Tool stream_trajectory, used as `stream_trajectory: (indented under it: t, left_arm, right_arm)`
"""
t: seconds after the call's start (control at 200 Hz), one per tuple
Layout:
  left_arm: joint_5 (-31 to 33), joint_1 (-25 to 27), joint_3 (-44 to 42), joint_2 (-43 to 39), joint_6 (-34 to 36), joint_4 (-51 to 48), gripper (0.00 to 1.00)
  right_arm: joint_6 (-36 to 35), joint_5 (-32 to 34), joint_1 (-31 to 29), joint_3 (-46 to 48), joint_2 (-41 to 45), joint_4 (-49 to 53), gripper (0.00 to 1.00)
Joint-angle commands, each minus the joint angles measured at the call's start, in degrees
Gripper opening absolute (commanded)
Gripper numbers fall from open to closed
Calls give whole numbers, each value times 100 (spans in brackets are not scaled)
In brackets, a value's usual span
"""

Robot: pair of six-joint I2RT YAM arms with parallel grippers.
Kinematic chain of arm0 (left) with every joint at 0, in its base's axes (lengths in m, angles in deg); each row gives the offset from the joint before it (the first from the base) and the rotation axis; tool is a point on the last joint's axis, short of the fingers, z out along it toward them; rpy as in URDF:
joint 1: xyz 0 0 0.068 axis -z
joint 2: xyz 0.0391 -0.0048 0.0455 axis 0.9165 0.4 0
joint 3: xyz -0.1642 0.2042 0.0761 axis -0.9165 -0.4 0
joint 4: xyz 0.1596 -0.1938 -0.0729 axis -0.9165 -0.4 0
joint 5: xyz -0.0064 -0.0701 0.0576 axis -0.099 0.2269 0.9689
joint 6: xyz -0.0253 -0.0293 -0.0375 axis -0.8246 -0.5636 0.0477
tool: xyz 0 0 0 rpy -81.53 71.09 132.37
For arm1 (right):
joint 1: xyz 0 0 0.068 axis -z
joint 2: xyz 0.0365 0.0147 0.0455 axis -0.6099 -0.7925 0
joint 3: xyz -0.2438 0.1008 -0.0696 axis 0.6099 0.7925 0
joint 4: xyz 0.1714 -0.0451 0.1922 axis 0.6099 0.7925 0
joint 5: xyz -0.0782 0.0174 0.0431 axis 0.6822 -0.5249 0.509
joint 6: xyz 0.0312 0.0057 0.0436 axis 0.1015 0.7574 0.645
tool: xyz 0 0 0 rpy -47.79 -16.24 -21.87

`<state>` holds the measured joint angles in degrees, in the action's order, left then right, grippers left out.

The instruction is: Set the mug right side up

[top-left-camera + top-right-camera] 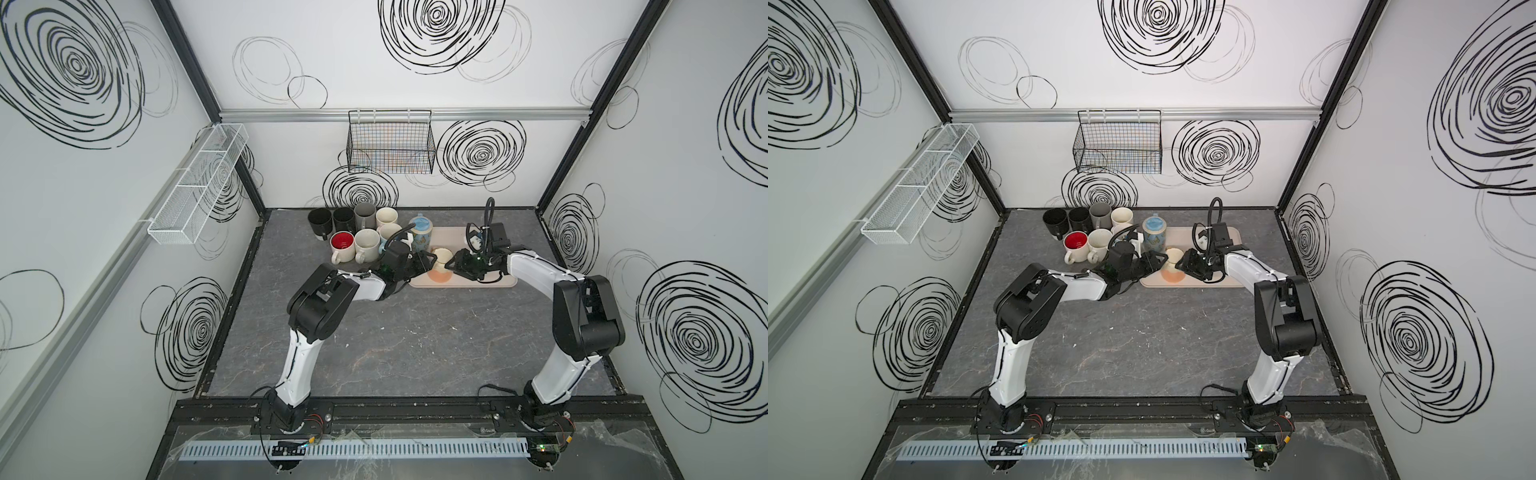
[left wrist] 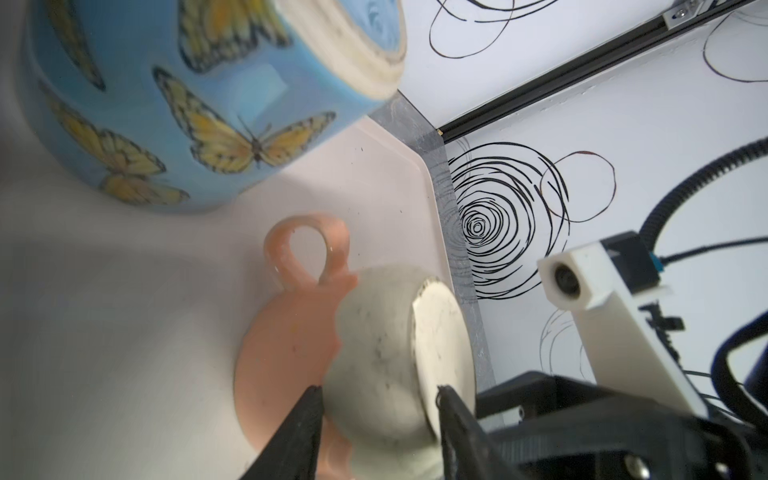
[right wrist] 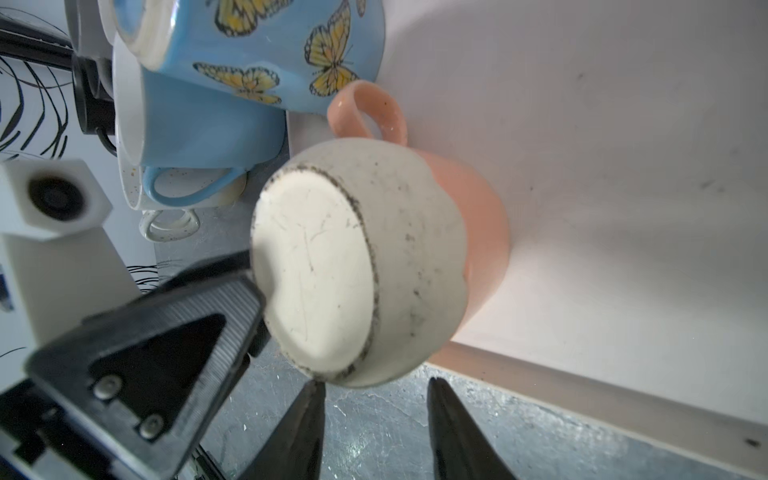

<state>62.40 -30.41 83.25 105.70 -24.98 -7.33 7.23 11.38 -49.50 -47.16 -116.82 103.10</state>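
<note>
The mug (image 1: 441, 266) (image 1: 1173, 266) is peach towards its rim and cream towards its base. It sits upside down and tilted on the pale tray (image 1: 498, 282) (image 1: 1229, 282), base up and ring handle out to one side. My left gripper (image 1: 430, 259) (image 2: 380, 399) is shut on the mug (image 2: 374, 332), with one finger at the flat base and the other on the cream wall. My right gripper (image 1: 451, 266) (image 3: 374, 384) stands open just beside the mug (image 3: 374, 249), with only tabletop between its fingers.
A blue butterfly mug (image 1: 420, 230) (image 3: 257, 41) stands upside down on the tray close behind the mug. Several upright mugs (image 1: 357, 232) crowd the table's back left. A black wire basket (image 1: 390, 143) hangs on the back wall. A white mesh rack (image 1: 199, 187) lines the left wall.
</note>
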Motion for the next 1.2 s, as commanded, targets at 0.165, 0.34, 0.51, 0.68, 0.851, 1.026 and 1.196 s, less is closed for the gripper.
stream_trajectory:
  t: [0.165, 0.34, 0.51, 0.68, 0.851, 1.026, 1.196]
  left_arm:
    - [45, 757, -156, -177, -264, 657, 48]
    - [237, 656, -227, -508, 261, 117, 48]
    - [315, 260, -233, -794, 684, -330, 48]
    - [221, -154, 76, -604, 793, -558, 50]
    - [177, -320, 890, -111, 1018, -1131, 52]
    - [167, -387, 1568, 421, 1024, -1228, 53]
    - [101, -316, 2028, 775, 1005, -1264, 53]
  right_arm:
    - [-556, 119, 378, -659, -277, 655, 46]
    - [-813, 742, 392, -1154, -254, 1069, 49]
    - [-953, 1315, 167, -1758, -394, 1357, 51]
    - [-995, 1592, -201, -2263, -737, 1630, 54]
    - [-731, 1689, -442, -2077, -715, 1662, 59]
    - [-515, 1853, -626, -1490, -409, 1416, 65]
    - [-514, 1836, -650, -1336, -432, 1403, 64]
